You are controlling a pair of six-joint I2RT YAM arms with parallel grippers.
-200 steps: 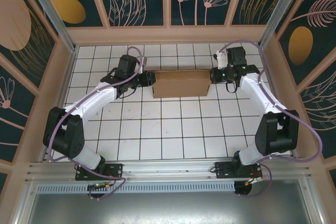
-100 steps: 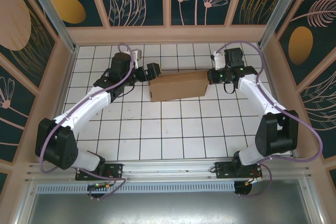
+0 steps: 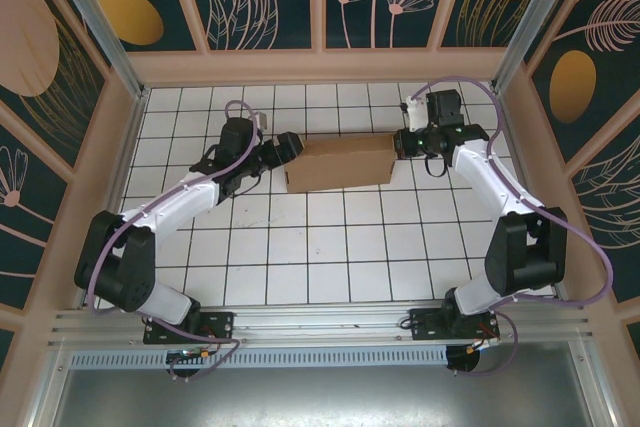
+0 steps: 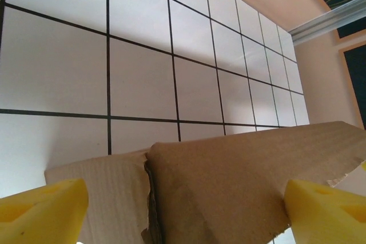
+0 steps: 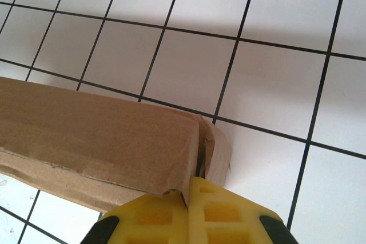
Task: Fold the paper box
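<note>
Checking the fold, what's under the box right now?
Tiled table shows all around the box; whatever lies directly beneath it is hidden by the cardboard.

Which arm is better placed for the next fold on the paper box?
Left, probably. The left hand is open astride the paper box at its left end, free to act. The right hand is shut on the right end, steadying it.

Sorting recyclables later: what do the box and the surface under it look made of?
The paper box: brown corrugated cardboard, matte; faint ribbing and a ragged cut edge show. The table: smooth white with black grid lines, tile or print, unclear.
</note>
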